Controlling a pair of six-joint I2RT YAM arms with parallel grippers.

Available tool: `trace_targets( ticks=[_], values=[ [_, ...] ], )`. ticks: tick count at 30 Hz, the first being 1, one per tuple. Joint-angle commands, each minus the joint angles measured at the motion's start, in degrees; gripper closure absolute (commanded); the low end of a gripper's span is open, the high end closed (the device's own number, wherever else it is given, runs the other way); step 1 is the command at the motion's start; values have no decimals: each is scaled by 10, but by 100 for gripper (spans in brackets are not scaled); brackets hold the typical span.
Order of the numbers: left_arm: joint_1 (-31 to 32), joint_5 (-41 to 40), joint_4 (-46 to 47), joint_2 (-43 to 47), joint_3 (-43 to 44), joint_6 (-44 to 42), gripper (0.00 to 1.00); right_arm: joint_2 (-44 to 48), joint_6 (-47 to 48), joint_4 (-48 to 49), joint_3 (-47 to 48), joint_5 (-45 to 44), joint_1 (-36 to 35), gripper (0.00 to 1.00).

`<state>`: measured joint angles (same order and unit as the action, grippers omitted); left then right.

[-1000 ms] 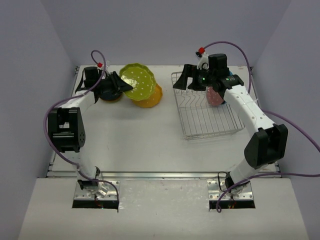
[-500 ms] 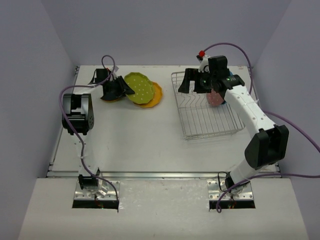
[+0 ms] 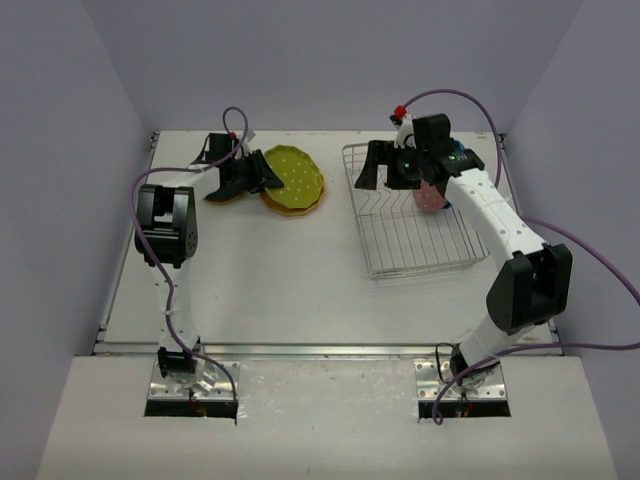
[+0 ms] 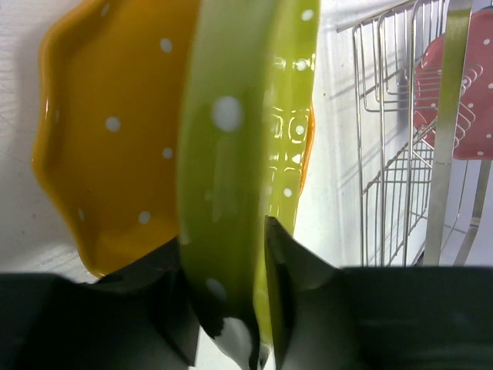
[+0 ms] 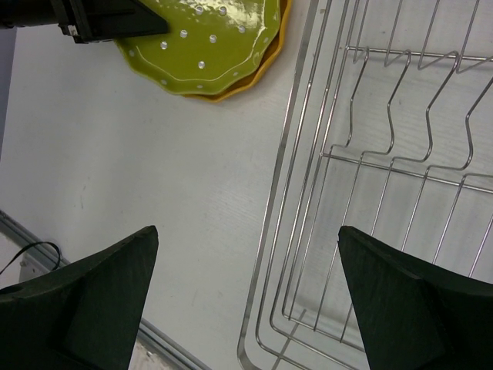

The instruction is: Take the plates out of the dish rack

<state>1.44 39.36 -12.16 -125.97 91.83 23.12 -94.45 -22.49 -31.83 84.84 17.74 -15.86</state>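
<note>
Left gripper (image 4: 223,254) extended far-left, releasing green plate (image 5: 204,46) atop one orange plate (image 4: 100,131). Right gripper (image 5: 246,231) spread wide over rack (image 3: 415,245). One pink plate (image 3: 430,196) racked.

Lime plate (image 3: 294,177) atop orange plate (image 4: 108,154), pink plate (image 3: 432,198) upright in rack (image 3: 402,250)

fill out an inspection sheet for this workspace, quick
surface: white table, no spills seen
job's things: green plate lies on orange plate at the far left; pink plate stands in the dish rack, partly hidden by the right arm
clutter: nothing seen
end effectors: left end effector opening around the green plate's rim; right end effector open above the rack's left edge, holding nothing
cables: purple cable runs along each arm in loose loops
surroundings: pale walls on three sides
</note>
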Motion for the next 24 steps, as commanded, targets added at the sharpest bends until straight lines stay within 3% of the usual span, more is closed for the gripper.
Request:
trace_targets(
  ticks=[1,14,24],
  values=[
    [4,24,28,6,23,-10,62,-5,-1,12,24,11,-1,1],
    [20,-110,-48,34,27,-80,45,-7,-8,11,24,7,0,1],
    [84,-293,-111,60,46,-151,41,-7,-6,-6,46,-44,0,1]
  ],
)
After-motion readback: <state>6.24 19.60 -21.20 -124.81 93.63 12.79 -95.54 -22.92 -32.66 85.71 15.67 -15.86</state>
